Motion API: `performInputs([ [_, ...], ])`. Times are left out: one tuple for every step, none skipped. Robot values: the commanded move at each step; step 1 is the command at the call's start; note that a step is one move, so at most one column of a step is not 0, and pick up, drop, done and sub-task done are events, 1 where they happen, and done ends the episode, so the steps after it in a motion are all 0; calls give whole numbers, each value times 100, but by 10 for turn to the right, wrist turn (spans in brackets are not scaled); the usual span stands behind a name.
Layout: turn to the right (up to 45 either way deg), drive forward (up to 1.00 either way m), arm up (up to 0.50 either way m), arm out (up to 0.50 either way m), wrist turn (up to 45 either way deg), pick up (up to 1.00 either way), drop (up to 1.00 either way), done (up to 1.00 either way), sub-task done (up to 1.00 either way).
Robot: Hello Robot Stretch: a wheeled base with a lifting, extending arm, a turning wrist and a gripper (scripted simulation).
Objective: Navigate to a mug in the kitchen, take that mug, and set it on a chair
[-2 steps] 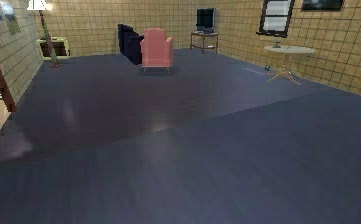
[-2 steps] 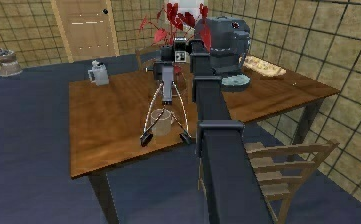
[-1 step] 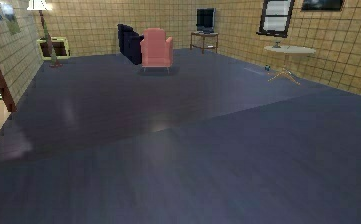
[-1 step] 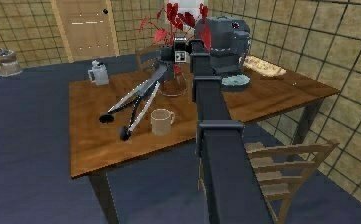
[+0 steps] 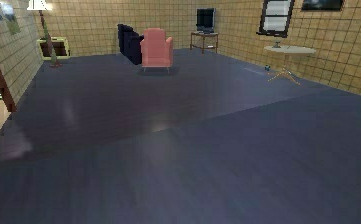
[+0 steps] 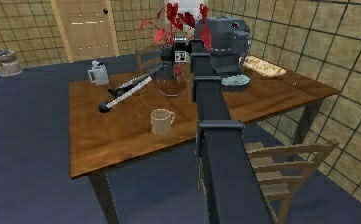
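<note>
Mug (image 6: 162,121): it stands upright on the table (image 6: 118,140), short of the hand (image 6: 148,66). It is nearer to our body than the hand is, roughly in line with it, and just beside the arm (image 6: 224,165) on the arm side view's left. It rests on the wood, apart from its neighbours, so we judge it not yet taken.

The hand reaches out past the mug, at a glass vase (image 6: 171,82) of red flowers (image 6: 174,18). The vase stands right by the wrist, and we see nothing held in the hand's fingers.

The hand's two thin fingers reach left and a little toward us from the wrist, and farther left stands a white jug (image 6: 98,72). Right of the hand, beyond the arm, sit a grey machine (image 6: 228,40) and a plate (image 6: 260,68).

We take the step in hand to be the reach for the mug, with the drive to the table done. The next move, as we see it, calls for drawing the arm in until the hand comes level with the mug. The hand must then be brought down to the mug without knocking the vase.

For the set-down, a wooden chair (image 6: 283,160) stands at the table's near corner, well back from the hand. A pink armchair (image 5: 156,47) waits across the floor in the forward view.
</note>
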Motion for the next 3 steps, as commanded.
performInputs([
  [0,0,0,0,450,0,0,0,0],
  [0,0,0,0,180,0,0,0,0],
  [0,0,-30,0,0,0,0,0,0],
])
